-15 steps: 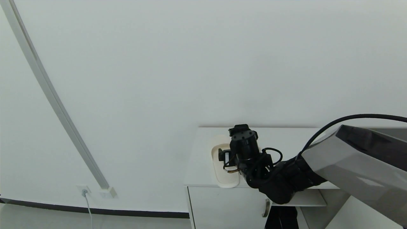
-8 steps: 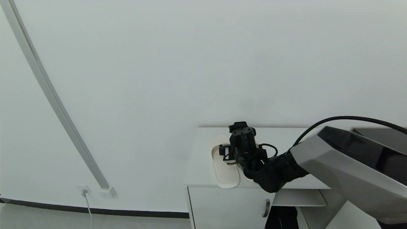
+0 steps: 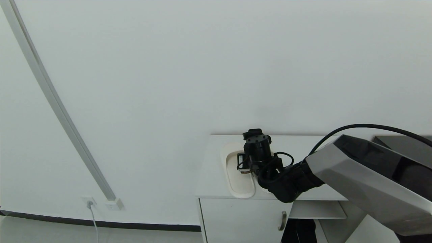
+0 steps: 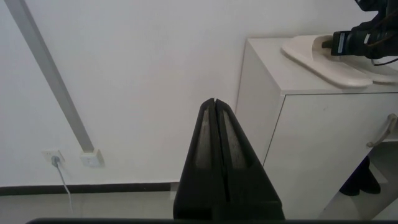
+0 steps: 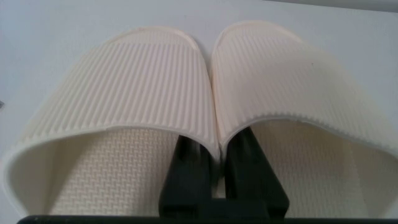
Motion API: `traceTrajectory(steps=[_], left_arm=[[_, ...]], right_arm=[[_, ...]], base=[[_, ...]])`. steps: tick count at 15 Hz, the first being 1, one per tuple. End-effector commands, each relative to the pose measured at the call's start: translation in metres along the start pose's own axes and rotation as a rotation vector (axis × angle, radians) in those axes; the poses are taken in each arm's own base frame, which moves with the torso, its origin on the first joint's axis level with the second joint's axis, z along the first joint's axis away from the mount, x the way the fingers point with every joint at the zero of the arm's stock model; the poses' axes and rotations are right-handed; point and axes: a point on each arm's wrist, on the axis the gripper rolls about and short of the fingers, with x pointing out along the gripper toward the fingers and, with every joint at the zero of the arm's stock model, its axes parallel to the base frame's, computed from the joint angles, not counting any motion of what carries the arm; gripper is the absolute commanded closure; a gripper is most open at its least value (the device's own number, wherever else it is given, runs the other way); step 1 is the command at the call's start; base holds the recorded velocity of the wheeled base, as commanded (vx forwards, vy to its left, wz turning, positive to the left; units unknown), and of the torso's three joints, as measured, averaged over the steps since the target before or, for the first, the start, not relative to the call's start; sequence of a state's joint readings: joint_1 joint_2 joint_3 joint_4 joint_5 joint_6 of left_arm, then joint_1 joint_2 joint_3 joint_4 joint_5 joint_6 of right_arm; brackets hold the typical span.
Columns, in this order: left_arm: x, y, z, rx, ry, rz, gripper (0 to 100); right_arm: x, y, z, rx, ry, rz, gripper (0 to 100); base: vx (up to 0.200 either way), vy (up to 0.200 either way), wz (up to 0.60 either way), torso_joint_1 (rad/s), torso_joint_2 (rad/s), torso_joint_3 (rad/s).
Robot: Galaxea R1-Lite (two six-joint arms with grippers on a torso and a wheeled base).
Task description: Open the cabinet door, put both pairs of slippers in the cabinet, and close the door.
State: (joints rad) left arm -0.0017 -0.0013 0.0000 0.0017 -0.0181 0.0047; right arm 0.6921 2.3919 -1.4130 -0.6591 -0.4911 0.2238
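A pair of cream ribbed slippers (image 3: 239, 184) lies side by side on top of the white cabinet (image 3: 212, 175). My right gripper (image 3: 241, 164) sits inside their openings. In the right wrist view one finger is in the left slipper (image 5: 137, 81) and one in the right slipper (image 5: 292, 74), with the right gripper (image 5: 217, 146) shut on the two touching inner walls. The cabinet door (image 3: 241, 221) with its handle (image 3: 282, 220) is closed. My left gripper (image 4: 214, 109) hangs shut and holds nothing, off to the cabinet's (image 4: 323, 143) left, with the slippers (image 4: 329, 59) above and beyond it.
A white wall stands right behind the cabinet. Right of the door a shelf (image 3: 317, 210) shows in an uncovered compartment. A wall socket with a cable (image 3: 89, 204) and a slanted cable duct (image 3: 54, 98) lie to the left, above bare floor.
My right arm has pushed farther over the cabinet top, sliding the gripper deeper into the slippers. The near slipper has shifted slightly left. The left arm has not moved.
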Motion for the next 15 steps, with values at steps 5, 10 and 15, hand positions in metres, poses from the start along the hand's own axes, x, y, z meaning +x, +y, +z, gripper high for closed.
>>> traceTrajectory(steps=[5, 10, 15], left_arm=[[0.0, 0.0, 0.0, 0.0, 0.001, 0.0, 100], [0.0, 0.0, 0.0, 0.0, 0.001, 0.0, 100], [0.0, 0.0, 0.0, 0.005, 0.001, -0.002, 100]], right_arm=[[-0.006, -0.001, 0.005, 0.005, -0.007, 0.003, 100], [-0.069, -0.022, 0.052, 0.024, -0.027, 0.124, 100], [-0.142, -0.041, 0.061, -0.014, -0.033, 0.248, 100]], base=[[0.0, 0.0, 0.0, 0.0, 0.0, 0.0], [0.0, 0.0, 0.0, 0.0, 0.0, 0.0], [0.0, 0.0, 0.0, 0.0, 0.0, 0.0]])
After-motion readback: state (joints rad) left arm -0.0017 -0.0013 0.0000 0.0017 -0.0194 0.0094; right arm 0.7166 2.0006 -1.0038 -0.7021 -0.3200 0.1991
